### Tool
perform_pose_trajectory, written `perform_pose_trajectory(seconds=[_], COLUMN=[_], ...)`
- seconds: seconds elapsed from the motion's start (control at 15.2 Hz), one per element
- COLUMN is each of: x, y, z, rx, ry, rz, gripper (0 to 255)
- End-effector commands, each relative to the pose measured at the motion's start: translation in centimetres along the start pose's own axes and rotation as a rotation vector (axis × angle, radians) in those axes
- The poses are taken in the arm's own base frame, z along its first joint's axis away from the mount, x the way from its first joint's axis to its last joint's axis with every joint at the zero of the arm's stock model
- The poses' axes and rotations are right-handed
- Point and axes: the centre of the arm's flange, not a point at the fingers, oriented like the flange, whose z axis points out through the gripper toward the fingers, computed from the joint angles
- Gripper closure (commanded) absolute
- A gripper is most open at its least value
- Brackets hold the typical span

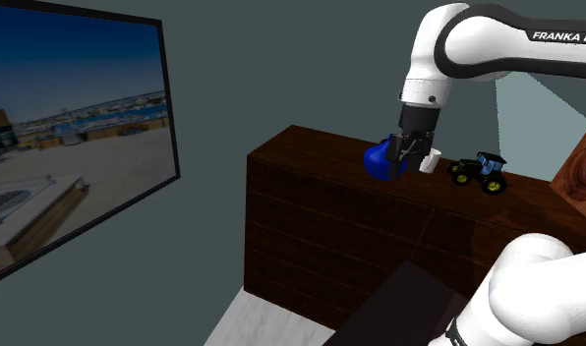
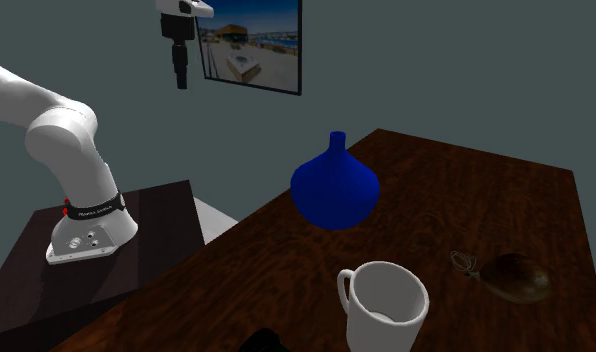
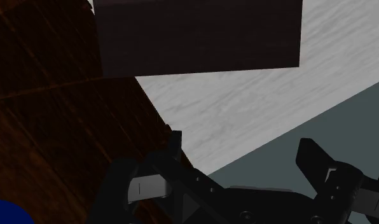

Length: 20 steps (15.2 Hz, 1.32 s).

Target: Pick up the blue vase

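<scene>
Gripper point(image 2: 179, 72): open. In the wrist view the 2 fingers point(image 3: 147, 188) stand apart with nothing between them. In the second exterior view it hangs high at upper left, over the stand point(image 2: 46, 290) side and well apart from the vase.

Blue vase point(image 2: 334, 188): upright on the table point(image 2: 466, 200), centre of the second exterior view. In the shoulder view it sits just left of the gripper point(image 1: 415, 155) in the frame; I judge that overlap to be line of sight only, no contact. In the wrist view a blue sliver of it shows outside the left finger, not between the fingers.

Handling (my judgement): round bulb body, narrow neck, small flared lip. Surface looks smooth and glossy, so rigid, slippery and breakable if dropped. The body may be too wide for the fingers. The neck just under the lip is the better hold, as the flare would stop slip. Weight probably modest.

Surface: dark brown wood table, flat. A white mug point(image 2: 386, 305) stands near the vase at lower centre, and a toy tractor point(image 1: 481, 172) stands to the right in the shoulder view.

Room: grey-green wall point(image 1: 281, 69), framed harbour picture point(image 1: 70, 128), pale floor point(image 1: 266, 324).
</scene>
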Motion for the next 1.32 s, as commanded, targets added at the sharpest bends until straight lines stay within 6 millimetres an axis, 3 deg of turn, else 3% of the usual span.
perform_pose_trajectory(seconds=[0.0,1.25], x=[0.0,13.8], y=[0.0,20.0], z=[0.0,-1.6], rx=[0.000,-0.036], ry=[0.000,0.029], rz=[0.000,0.027], gripper=[0,0])
